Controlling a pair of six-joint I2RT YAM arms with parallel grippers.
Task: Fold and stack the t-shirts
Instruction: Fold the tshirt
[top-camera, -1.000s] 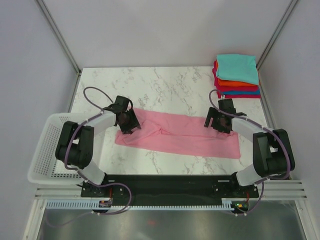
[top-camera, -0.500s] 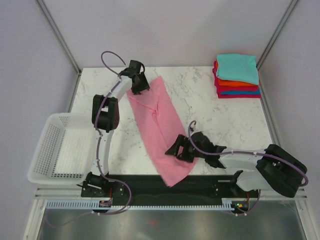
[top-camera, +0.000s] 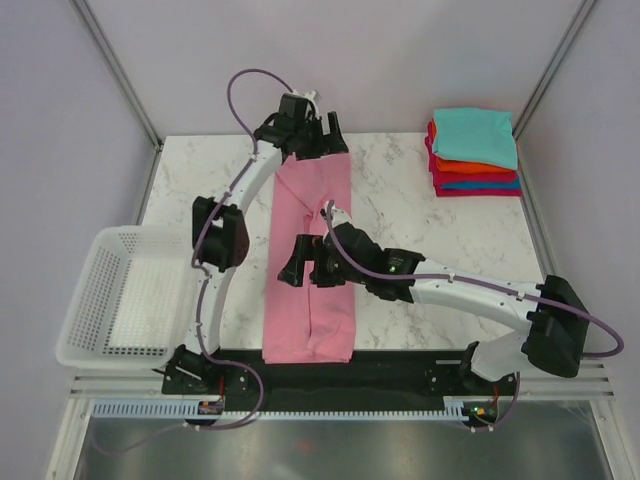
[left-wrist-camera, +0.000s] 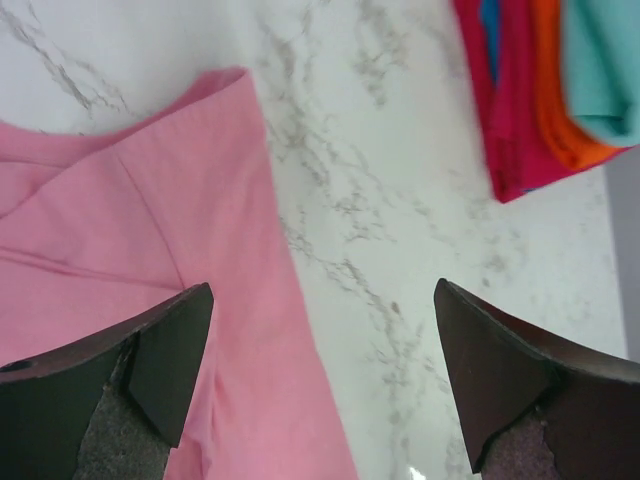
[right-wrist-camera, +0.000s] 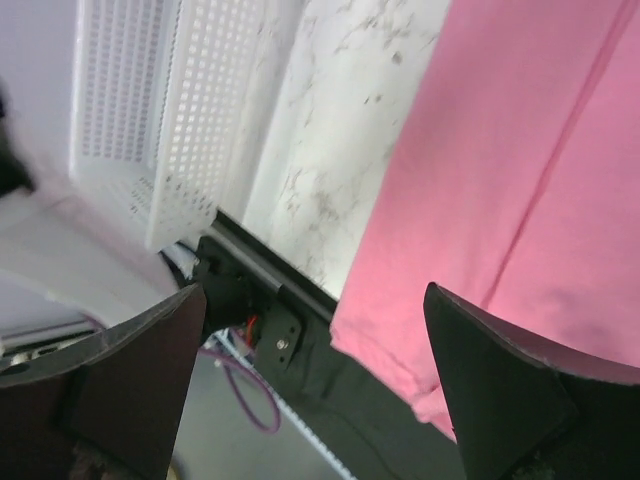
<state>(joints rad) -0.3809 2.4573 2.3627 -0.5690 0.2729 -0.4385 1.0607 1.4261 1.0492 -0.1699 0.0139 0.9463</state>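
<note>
The pink t-shirt (top-camera: 312, 300) lies as a long narrow strip from the table's far side to its near edge, where it overhangs the black rail. My left gripper (top-camera: 322, 143) hovers open and empty over the strip's far end; in the left wrist view (left-wrist-camera: 322, 288) the pink cloth (left-wrist-camera: 150, 230) lies below its left finger. My right gripper (top-camera: 300, 270) is open and empty above the strip's middle left; its wrist view (right-wrist-camera: 315, 290) shows the pink cloth (right-wrist-camera: 520, 150) under it. The folded stack, teal (top-camera: 475, 135) over orange (top-camera: 480, 165), blue (top-camera: 495, 183) and red (top-camera: 448, 188), sits at the far right corner.
A white mesh basket (top-camera: 85, 300) stands off the table's left edge, also seen in the right wrist view (right-wrist-camera: 150, 100). The black base rail (top-camera: 400, 365) runs along the near edge. The folded stack (left-wrist-camera: 530, 90) shows at the upper right of the left wrist view.
The pink shirt swung from crosswise to lengthwise. The left gripper carried its end to the far side, the right gripper swept to the middle left, and both now stand open off the cloth.
</note>
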